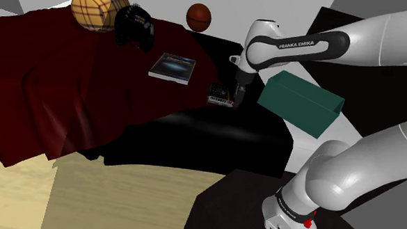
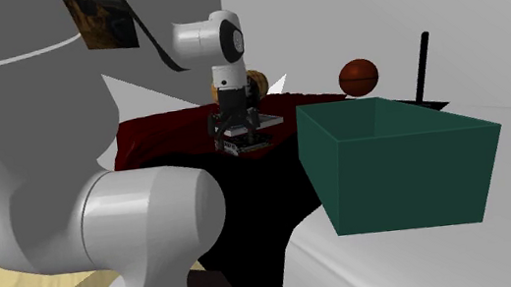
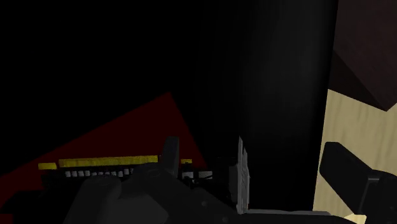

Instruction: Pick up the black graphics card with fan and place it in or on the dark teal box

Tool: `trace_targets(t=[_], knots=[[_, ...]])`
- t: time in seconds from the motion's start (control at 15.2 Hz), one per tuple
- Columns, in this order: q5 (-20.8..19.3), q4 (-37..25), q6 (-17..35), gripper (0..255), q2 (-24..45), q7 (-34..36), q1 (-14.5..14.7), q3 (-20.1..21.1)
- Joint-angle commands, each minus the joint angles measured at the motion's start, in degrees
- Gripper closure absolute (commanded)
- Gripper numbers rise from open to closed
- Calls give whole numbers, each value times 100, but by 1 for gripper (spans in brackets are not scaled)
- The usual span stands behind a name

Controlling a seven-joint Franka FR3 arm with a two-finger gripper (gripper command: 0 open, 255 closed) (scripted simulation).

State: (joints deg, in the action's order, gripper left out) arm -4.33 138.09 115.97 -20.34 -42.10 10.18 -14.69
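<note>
The black graphics card with a yellow strip along one edge sits between the fingers of my gripper, which is open over the black part of the table. From the second exterior view the card rests under the gripper, on the surface. In the wrist view the card lies close under the hand, between the gripper's spread fingers. The dark teal box, open on top, stands a short way to the shoulder view's right of the gripper and appears large in the second exterior view.
A dark red cloth covers the table's left part. On it lie a flat boxed item, a black rounded object and a plaid ball. A basketball rests at the back. Wooden floor lies below.
</note>
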Motion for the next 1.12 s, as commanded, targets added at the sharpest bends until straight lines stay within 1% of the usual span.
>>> trace_targets(t=[0.0, 0.13, 0.66, 0.73, 1.06], knots=[[8, 119, 186, 0, 69, -10, 8, -10], [14, 258, 402, 0, 146, -19, 10, -27], [14, 257, 401, 0, 146, -20, 10, -27], [14, 257, 401, 255, 146, -20, 10, -27], [16, 260, 409, 255, 152, -16, 13, -25]])
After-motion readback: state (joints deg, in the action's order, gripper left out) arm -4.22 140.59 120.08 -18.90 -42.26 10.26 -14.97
